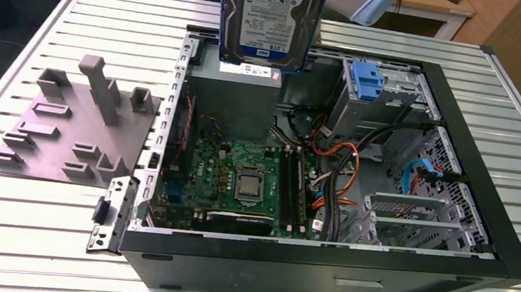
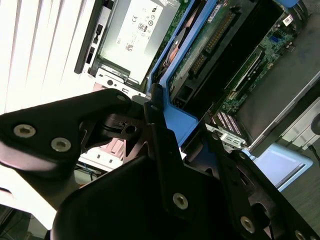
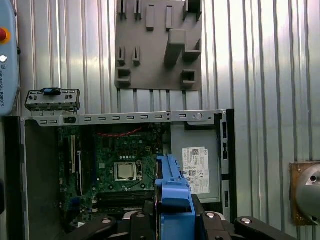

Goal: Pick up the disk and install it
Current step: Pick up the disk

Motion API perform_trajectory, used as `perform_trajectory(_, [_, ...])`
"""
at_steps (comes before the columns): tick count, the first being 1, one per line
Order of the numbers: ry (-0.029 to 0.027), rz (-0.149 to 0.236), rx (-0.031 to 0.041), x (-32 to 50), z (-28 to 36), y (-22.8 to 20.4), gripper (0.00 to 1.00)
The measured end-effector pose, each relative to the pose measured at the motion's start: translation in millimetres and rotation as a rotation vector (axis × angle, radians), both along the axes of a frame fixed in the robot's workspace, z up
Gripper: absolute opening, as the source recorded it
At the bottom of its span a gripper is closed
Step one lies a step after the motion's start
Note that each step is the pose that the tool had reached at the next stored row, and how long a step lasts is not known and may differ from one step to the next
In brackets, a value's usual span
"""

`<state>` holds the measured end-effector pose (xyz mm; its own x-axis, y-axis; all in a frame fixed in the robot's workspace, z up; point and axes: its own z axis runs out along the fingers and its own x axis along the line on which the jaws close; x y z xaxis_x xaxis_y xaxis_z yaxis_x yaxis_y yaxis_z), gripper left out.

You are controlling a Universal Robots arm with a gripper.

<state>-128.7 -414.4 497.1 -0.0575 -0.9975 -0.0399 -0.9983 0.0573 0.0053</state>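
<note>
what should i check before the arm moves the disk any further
1. Grip on the disk: ok. The gripper is shut on the disk across its blue rails.
2. Disk clear of the case: ok. It hangs upright above the open case, touching nothing.
3. Disk lined up with the drive cage: not ok. The cage sits to the exterior view's right of the disk.
4. Cage slot free: cannot tell. Its inside is hidden.
5. Orange cables out of the way: cannot tell. They loop loose beside the cage.
</note>
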Motion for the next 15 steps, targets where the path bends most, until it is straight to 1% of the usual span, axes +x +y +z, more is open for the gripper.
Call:
perform_trajectory(7, [0.0000,0.000,0.0000,5.9,0.0,0.0,0.36])
perform_trajectory(15, [0.0000,0.000,-0.0001,9.6,0.0,0.0,0.36])
